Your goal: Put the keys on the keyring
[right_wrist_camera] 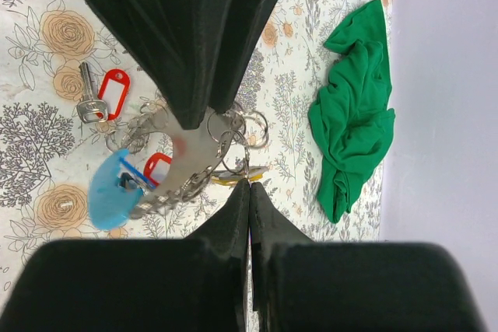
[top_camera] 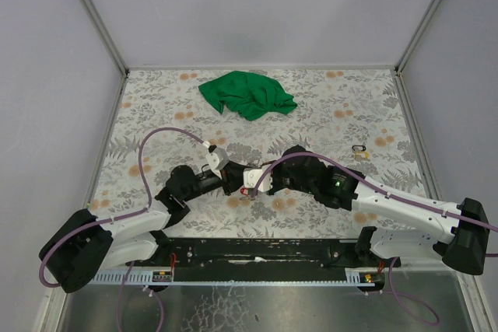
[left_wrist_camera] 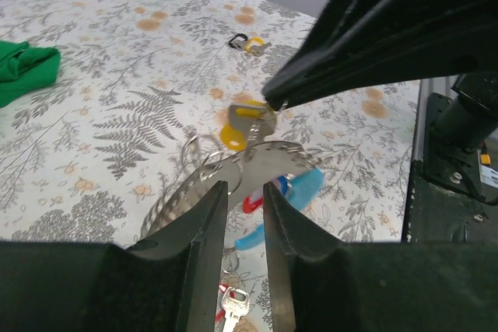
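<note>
Keyring (left_wrist_camera: 233, 167) between left pincer (left_wrist_camera: 243, 209), right pincer (right_wrist_camera: 249, 192)

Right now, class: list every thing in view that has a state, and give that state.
keyring: pinched by the right gripper
right gripper: jaws shut on keyring
left gripper: jaws slightly apart at the keyring, grip unclear
loose red-tagged key: lying flat, off the keyring
green cloth: crumpled

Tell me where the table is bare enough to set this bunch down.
Bare patches: back left, between the green cloth and the left wall; back right, between the cloth and the small dark-and-yellow item. Crowded at centre, where left gripper and right gripper meet over the keyring and a loose red-tagged key.
</note>
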`<state>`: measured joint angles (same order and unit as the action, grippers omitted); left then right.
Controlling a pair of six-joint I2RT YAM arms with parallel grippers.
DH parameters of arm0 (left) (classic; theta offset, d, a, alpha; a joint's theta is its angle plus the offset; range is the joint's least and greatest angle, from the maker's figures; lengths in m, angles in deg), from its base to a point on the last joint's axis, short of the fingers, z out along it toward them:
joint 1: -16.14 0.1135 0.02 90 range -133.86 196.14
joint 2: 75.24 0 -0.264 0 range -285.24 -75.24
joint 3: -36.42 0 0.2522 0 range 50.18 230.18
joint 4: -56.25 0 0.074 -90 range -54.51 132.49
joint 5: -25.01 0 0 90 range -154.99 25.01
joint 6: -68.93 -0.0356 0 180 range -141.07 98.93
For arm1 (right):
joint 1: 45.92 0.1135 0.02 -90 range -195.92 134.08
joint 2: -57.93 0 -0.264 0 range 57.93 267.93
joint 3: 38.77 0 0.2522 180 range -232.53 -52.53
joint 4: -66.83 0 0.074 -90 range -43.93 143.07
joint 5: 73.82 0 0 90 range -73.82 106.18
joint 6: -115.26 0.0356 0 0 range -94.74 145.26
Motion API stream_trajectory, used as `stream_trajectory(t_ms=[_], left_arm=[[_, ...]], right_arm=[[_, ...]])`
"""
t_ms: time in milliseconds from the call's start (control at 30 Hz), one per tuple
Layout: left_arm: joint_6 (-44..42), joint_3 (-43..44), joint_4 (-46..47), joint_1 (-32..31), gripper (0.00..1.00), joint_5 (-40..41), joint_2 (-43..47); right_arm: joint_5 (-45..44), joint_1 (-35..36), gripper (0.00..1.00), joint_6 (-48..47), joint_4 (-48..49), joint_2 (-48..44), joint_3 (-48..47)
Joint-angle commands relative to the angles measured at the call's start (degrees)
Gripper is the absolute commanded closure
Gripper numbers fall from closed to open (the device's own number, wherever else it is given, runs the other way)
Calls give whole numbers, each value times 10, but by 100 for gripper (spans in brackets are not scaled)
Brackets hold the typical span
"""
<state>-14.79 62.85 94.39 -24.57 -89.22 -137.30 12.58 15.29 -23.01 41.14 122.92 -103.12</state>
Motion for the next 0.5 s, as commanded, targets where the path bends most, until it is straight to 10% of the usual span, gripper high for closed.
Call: stream_trajectory(t_ms=[0,467], left_arm=[[39,-13,30,13,75,49,8],[-18,-21,151,16,72,-65,17]], right_arm=[[-10,-1,100,-8,46,-22,-15],[1,-1,100,-9,44,-24,-15]])
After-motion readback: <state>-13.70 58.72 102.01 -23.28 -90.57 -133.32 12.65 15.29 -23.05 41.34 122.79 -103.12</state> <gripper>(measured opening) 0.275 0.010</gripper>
